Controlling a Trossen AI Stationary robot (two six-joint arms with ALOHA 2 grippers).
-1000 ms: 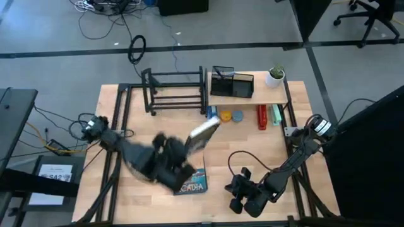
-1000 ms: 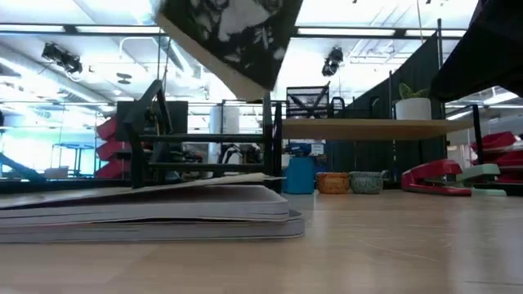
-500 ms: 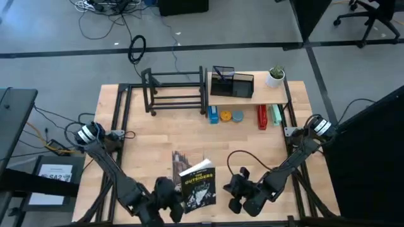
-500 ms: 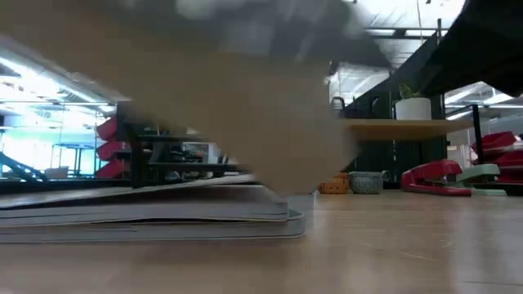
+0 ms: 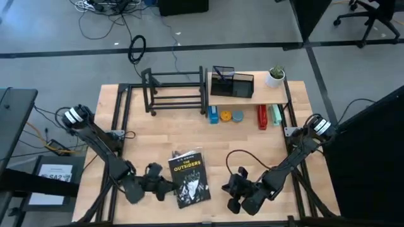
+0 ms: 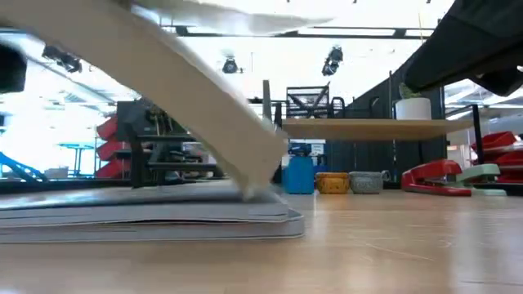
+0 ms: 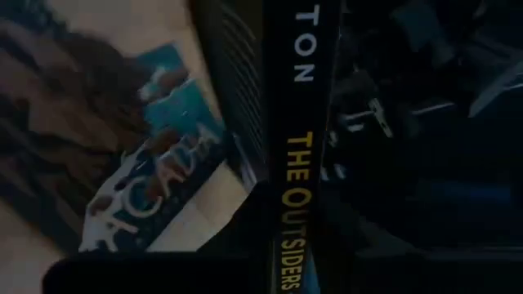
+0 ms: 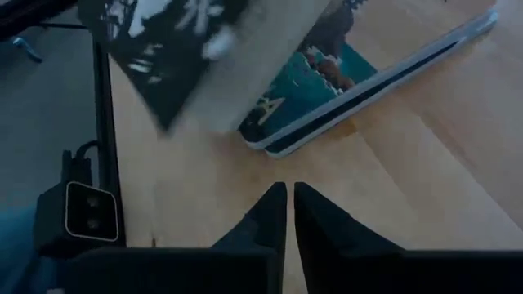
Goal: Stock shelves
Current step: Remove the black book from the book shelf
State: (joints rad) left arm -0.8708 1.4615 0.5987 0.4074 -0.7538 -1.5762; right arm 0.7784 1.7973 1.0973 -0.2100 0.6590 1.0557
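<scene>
We see the left gripper low in the high view, fingers clamped on the black paperback, spine reading "THE OUTSIDERS" in the left wrist view. It's tilted over a flat teal book that's partly hidden (its title "ACADIA" shows in the left wrist view). In the low view the paperback blurs across the left half, blocking much of the black rack at upper centre. The wooden shelf sits beside it. The right gripper hovers lower right above the desk, fingers pressed together.
</scene>
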